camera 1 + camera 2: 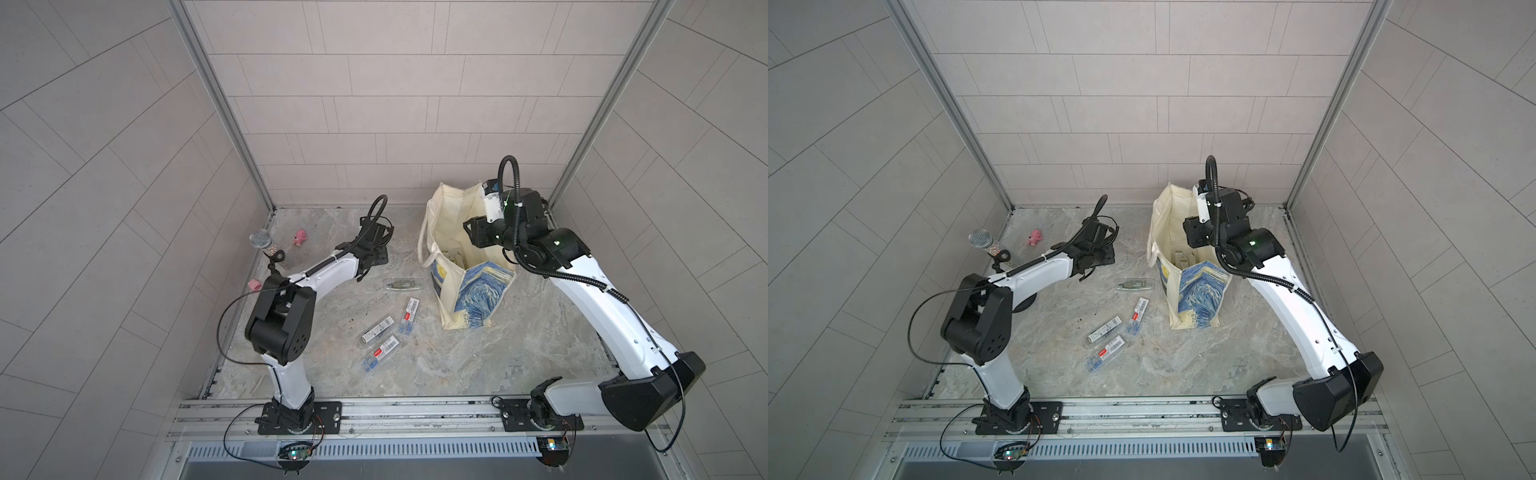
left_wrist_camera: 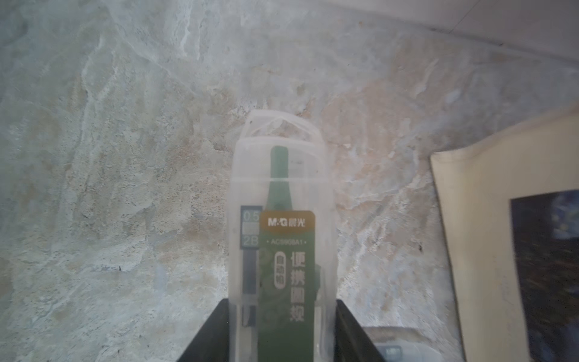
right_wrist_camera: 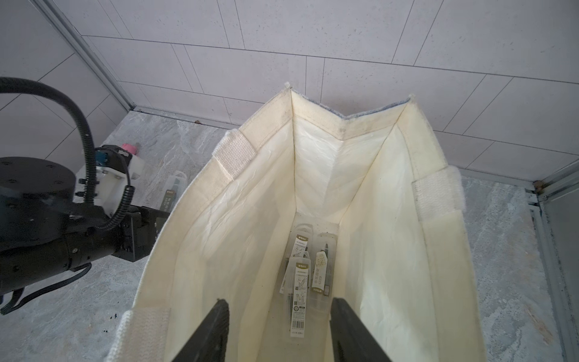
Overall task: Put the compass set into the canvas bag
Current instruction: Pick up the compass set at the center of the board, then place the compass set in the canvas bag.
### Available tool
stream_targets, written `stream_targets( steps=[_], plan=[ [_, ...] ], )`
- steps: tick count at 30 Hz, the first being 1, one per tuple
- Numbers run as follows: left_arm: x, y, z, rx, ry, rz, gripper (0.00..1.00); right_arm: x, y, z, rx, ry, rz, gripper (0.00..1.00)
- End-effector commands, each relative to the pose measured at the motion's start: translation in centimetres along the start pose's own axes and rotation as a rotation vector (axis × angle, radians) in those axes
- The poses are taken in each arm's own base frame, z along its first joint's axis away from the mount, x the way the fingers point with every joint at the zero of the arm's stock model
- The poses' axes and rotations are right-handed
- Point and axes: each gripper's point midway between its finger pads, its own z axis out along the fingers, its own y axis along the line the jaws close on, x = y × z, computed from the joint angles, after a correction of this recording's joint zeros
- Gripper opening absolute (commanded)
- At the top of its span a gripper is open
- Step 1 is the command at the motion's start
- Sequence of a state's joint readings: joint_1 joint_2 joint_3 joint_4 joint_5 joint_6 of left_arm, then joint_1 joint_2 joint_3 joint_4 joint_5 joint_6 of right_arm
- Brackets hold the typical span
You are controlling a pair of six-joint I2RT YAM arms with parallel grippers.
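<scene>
Compass sets (image 3: pixel 302 275) inside canvas bag (image 3: pixel 238 219), another compass set (image 2: pixel 282 219) in left tool (image 2: pixel 282 302)

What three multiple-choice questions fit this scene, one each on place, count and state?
1. The right gripper is: A over the canvas bag's open mouth; B gripping its handle; C beside its base.
2. Compass cases loose on the table in both top views: A one; B four; C eight.
3. The left gripper is: A wide open; B shut on a compass case; C pinching fabric.
Answers: A, its wrist view looks into the bag; B, four lie beside the bag; B, jaws clamp the case.
</scene>
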State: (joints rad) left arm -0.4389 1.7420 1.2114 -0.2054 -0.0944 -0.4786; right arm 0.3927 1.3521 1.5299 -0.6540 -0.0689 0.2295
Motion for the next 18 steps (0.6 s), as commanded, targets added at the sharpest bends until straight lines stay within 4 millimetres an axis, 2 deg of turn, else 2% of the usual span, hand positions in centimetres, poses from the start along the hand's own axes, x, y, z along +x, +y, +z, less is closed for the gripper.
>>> stream_targets(
  steps=[1, 6, 12, 15, 18],
  plan=[
    [-1.5, -1.1, -2.5, 0.091, -0.096, 0.002, 0.33, 0.0, 0.9, 0.4, -0.043, -0.008, 0.019, 0.57],
    [-1.8, -0.9, -7.5, 0.159, -0.179, 0.024, 0.31, -0.1, 2.1, 1.4, -0.11, 0.008, 0.044, 0.57],
    [-1.6, -2.0, -14.0, 0.321, -0.294, 0.101, 0.31, -0.9, 3.5, 1.4, -0.188, -0.011, 0.08, 0.59],
    [-1.3, -2.4, -16.4, 0.381, -0.335, 0.128, 0.3, -1.3, 5.0, 1.4, -0.243, -0.014, 0.087, 0.61],
    [-1.1, -3.4, -18.4, 0.461, -0.384, 0.178, 0.3, -1.7, 7.4, 1.7, -0.294, -0.009, 0.064, 0.61]
  ],
)
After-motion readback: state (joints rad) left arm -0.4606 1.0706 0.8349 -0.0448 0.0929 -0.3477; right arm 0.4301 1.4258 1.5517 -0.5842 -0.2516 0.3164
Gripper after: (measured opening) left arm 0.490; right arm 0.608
